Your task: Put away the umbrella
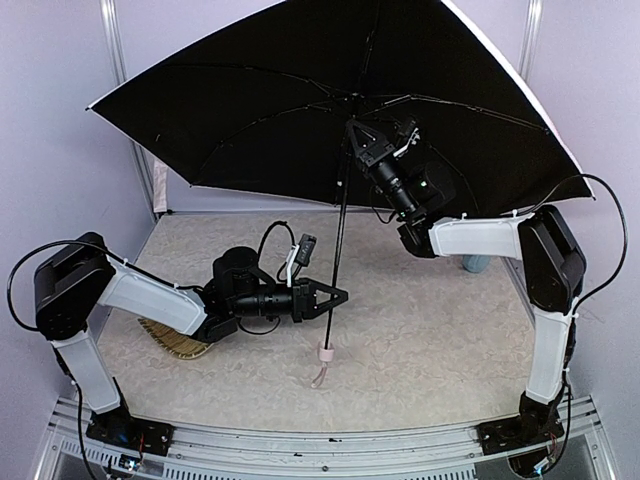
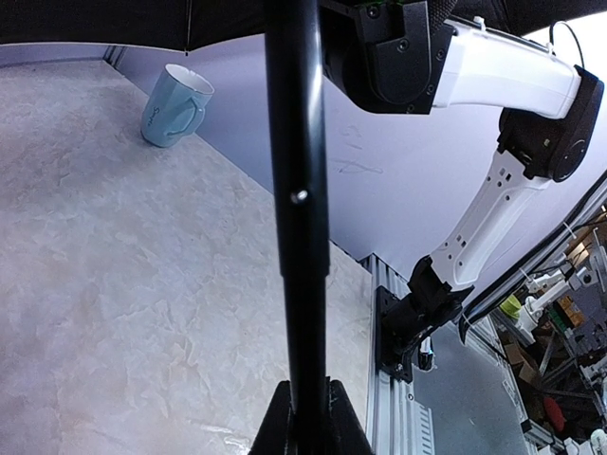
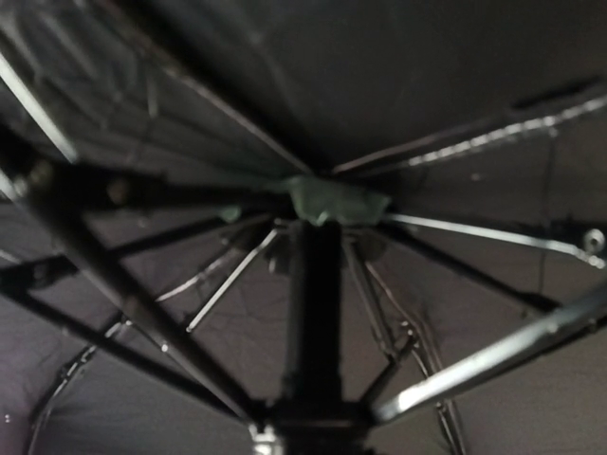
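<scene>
Marbled tabletop: one open umbrella, one mug, one straw tray.

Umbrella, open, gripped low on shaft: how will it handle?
Likely top-heavy: the wide canopy sits far above the left gripper on the thin shaft, so it may sway or tip. Fabric probably floppy; ribs look thin, likely bendable.
</scene>
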Tool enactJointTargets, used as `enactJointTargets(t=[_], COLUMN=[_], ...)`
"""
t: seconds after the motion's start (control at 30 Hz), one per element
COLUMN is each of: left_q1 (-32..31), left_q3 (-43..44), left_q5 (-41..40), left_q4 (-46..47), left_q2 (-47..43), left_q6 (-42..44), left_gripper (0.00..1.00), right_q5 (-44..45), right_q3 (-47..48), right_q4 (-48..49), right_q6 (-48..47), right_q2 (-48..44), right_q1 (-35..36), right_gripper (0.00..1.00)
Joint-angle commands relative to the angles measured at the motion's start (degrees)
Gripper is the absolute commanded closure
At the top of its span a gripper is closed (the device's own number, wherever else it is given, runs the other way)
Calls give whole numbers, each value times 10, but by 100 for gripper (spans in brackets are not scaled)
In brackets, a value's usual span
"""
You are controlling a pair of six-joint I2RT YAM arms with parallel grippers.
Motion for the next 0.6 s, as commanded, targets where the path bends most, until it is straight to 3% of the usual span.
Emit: enactJointTargets(t=[0.0,0.1,0.23,0.47,0.57], left_q1=[-3,-3,-4,-4,-5], left_q3=[12,11,11,12,12], left_q5=[8,8,9,12,11], left_q4=[59,59,59,56,53], left_q2=[-9,-9,-9,-9,-9], left_q6=[36,36,37,39,40], left_gripper=[100,100,100,100,100], right_q5=[9,12,6,-1,-8], right_q3=[-13,-12,-2,-1,6], right_q4=[20,22,20,20,2], right_q6=[-5,-4,-7,-11,-14], right_q2=[-11,-11,-9,-8,-5], right_q1=[-9,-10,-10,-11,-12], right_gripper=[87,70,65,69,81])
